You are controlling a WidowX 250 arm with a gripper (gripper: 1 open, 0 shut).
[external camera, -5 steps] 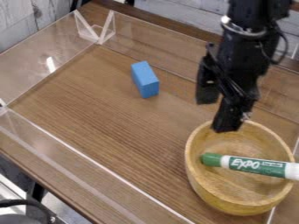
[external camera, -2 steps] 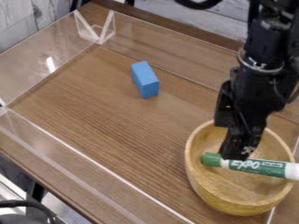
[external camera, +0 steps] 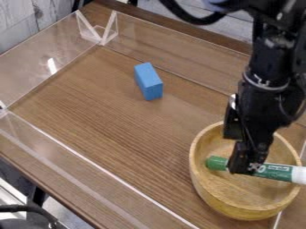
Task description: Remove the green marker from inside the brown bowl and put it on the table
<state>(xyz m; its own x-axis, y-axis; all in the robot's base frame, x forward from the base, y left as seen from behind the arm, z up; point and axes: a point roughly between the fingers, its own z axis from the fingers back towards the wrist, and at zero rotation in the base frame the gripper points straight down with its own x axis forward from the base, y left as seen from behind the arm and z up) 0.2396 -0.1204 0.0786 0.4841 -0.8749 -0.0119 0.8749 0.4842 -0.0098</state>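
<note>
Marker [external camera: 253, 168] lies flat inside bowl [external camera: 216, 190], near table's [external camera: 96, 107] right front corner. Claw [external camera: 245, 164] spread wide, right above its green cap end. Looks light, stiff, slick; grab mid-barrel.

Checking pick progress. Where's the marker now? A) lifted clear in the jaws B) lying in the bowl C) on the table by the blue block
B: the marker lies across the inside of the bowl, with the gripper open just above it.
</note>
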